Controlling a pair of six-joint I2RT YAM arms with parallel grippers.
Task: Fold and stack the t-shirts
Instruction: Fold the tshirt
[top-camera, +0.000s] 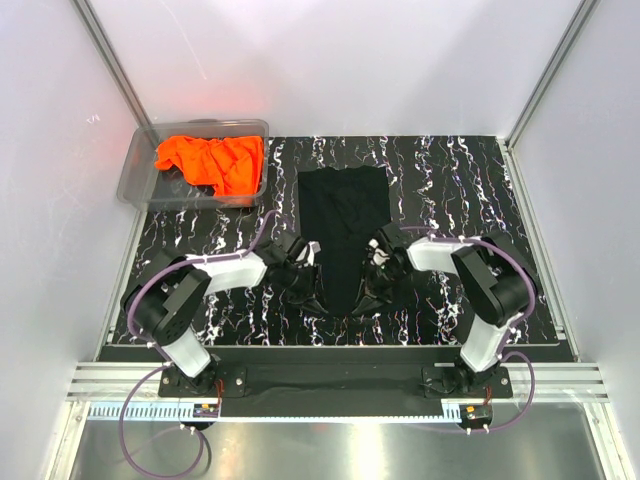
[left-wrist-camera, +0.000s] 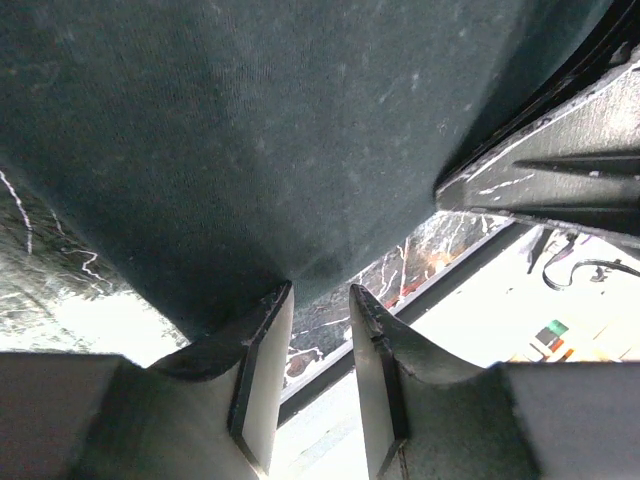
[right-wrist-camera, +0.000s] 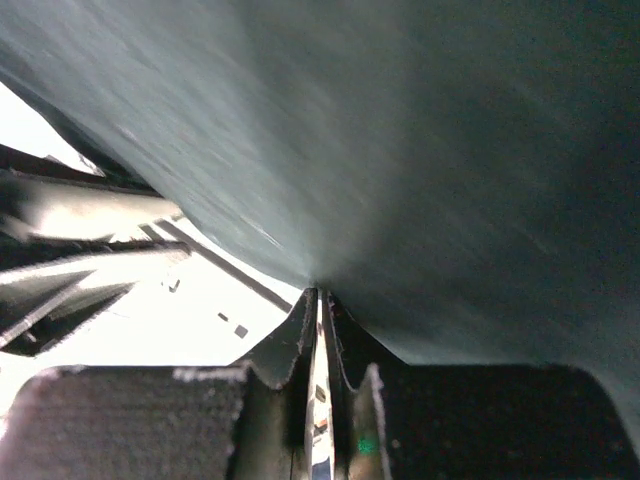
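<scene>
The black t-shirt (top-camera: 343, 215) lies as a long narrow strip down the middle of the marbled mat, its near end raised between my two grippers. My left gripper (top-camera: 311, 276) is at that end's left side. In the left wrist view the left gripper (left-wrist-camera: 320, 290) has its jaws apart, and the black cloth (left-wrist-camera: 250, 130) only touches the tip of one finger. My right gripper (top-camera: 372, 278) is at the right side. In the right wrist view the right gripper (right-wrist-camera: 322, 293) is shut on the black cloth's (right-wrist-camera: 420, 150) edge. The orange t-shirt (top-camera: 212, 160) lies crumpled in the bin.
The clear plastic bin (top-camera: 138, 172) stands at the mat's far left corner, against the white wall. The black marbled mat (top-camera: 450, 180) covers the table. White walls close in the left, back and right sides.
</scene>
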